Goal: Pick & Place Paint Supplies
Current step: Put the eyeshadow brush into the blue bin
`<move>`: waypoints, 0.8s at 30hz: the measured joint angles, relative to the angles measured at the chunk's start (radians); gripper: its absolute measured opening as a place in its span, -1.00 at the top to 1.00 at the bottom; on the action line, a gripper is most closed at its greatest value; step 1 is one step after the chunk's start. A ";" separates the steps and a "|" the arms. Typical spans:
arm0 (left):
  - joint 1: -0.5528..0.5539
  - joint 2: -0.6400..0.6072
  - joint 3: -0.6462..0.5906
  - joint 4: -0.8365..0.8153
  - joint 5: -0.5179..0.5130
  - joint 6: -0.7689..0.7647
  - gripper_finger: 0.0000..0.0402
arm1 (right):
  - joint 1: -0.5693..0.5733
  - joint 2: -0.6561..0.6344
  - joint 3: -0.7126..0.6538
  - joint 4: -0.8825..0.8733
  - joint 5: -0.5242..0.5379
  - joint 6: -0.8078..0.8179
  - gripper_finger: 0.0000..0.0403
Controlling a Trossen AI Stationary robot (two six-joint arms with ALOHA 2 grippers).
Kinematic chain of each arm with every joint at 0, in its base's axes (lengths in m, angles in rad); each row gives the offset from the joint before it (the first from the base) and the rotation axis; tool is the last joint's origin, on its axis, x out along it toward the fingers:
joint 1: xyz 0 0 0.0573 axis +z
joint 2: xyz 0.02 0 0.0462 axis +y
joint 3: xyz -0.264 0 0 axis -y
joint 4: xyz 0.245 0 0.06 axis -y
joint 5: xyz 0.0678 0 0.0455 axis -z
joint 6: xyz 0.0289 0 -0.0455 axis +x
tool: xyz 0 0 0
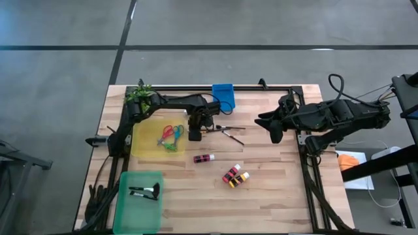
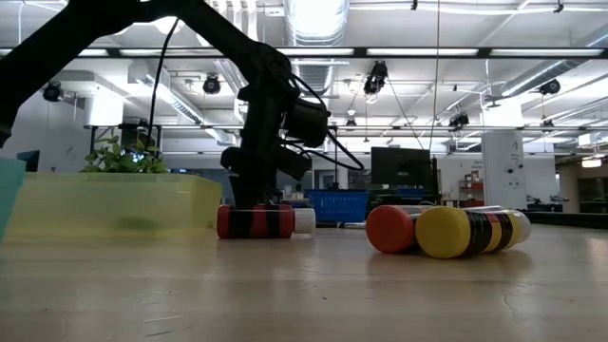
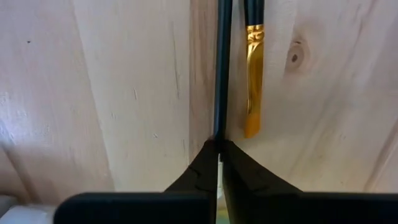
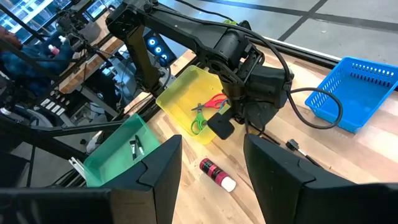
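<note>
A few thin dark paintbrushes point(image 1: 225, 128) lie on the wooden table, right of the yellow tray point(image 1: 145, 147), which holds scissors point(image 1: 170, 137). My left gripper point(image 1: 194, 135) points down over them and is shut on one brush's dark handle point(image 3: 220, 68). Another brush, with a gold ferrule and orange bristles point(image 3: 252, 81), lies right beside it. A red bottle point(image 1: 204, 158) and two more bottles point(image 1: 235, 176) lie on their sides nearer the front. My right gripper point(image 1: 274, 127) hangs open, high at the right. My left gripper pinches the end of the thin dark handle point(image 3: 219, 127) between its two fingertips. The fingers come from above, pointing down, one on each side of the handle. The rest of the handle runs away from them flat along the wood.
A green tray point(image 1: 124, 209) with brushes stands at the front left. A blue basket point(image 1: 223, 96) sits at the far edge and a small potted plant point(image 1: 139, 94) at the far left corner. Bare wood lies right of the bottles.
</note>
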 joint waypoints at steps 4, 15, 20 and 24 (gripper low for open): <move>0.005 -0.017 0.000 -0.006 0.000 0.013 0.96 | 0.000 0.000 0.000 0.000 0.000 0.000 0.15; 0.037 -0.127 0.030 -0.060 0.125 -0.025 1.00 | 0.000 0.000 0.000 0.000 0.000 -0.013 0.15; 0.036 -0.144 0.042 -0.057 0.091 -0.037 1.00 | 0.000 0.000 0.000 0.000 0.000 -0.019 0.15; 0.035 -0.144 0.022 -0.058 0.038 -0.046 0.88 | 0.000 0.000 0.000 -0.001 0.001 -0.019 0.15</move>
